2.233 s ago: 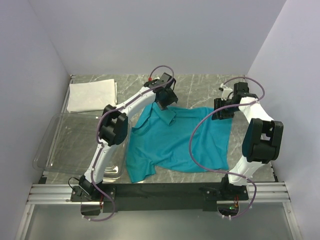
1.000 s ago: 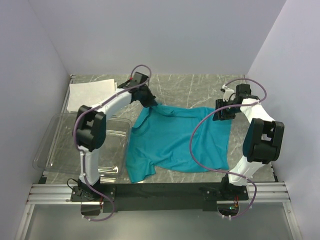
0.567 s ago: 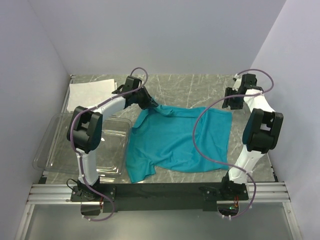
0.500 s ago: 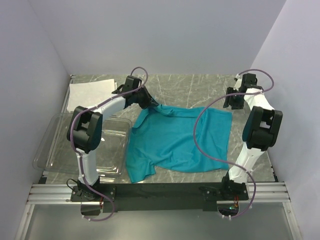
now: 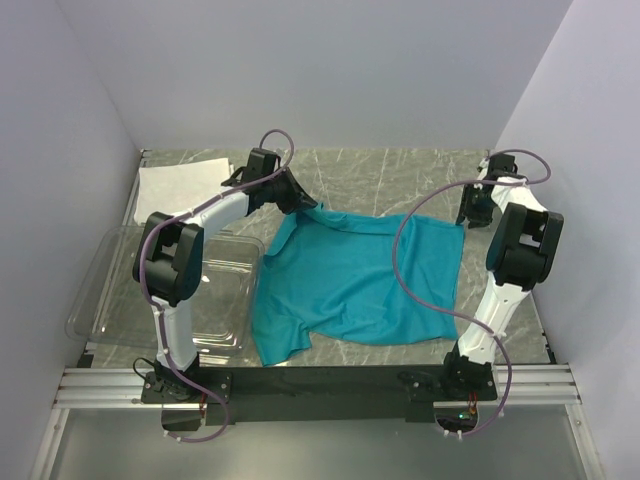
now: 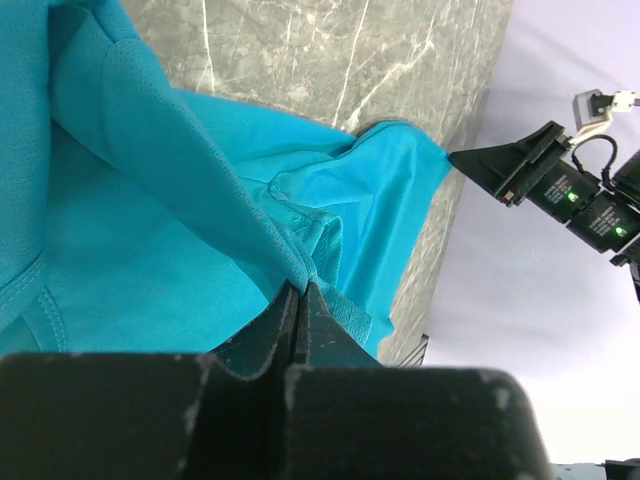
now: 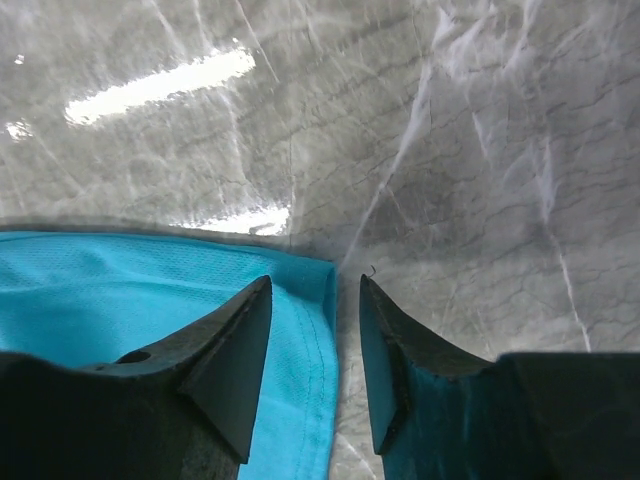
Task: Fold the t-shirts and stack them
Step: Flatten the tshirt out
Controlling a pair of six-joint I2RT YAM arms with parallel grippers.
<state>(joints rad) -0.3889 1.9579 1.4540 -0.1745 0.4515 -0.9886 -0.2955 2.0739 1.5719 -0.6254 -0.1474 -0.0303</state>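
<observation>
The teal t-shirt (image 5: pixel 355 275) lies spread on the marble table, with a sleeve near the front left. My left gripper (image 5: pixel 300 205) is shut on a bunched fold at its far-left corner. In the left wrist view the cloth (image 6: pixel 150 180) is pinched at the tips of the left gripper (image 6: pixel 302 285). My right gripper (image 5: pixel 468 212) is at the shirt's far-right corner. In the right wrist view the right gripper (image 7: pixel 315 285) stands open, straddling the hemmed corner (image 7: pixel 310 290); its fingers (image 7: pixel 225 340) are apart. The white t-shirt (image 5: pixel 180 180) lies folded at the far left.
A clear plastic bin (image 5: pixel 100 300) sits at the near left beside the teal shirt. Purple walls close in the table at the back and both sides. Bare marble (image 5: pixel 400 180) lies beyond the shirt's far edge. The right arm's wrist (image 6: pixel 560 185) shows in the left wrist view.
The left gripper shut on the shirt's far-left corner. The right arm swung out to the far-right corner, and its jaws narrowed somewhat.
</observation>
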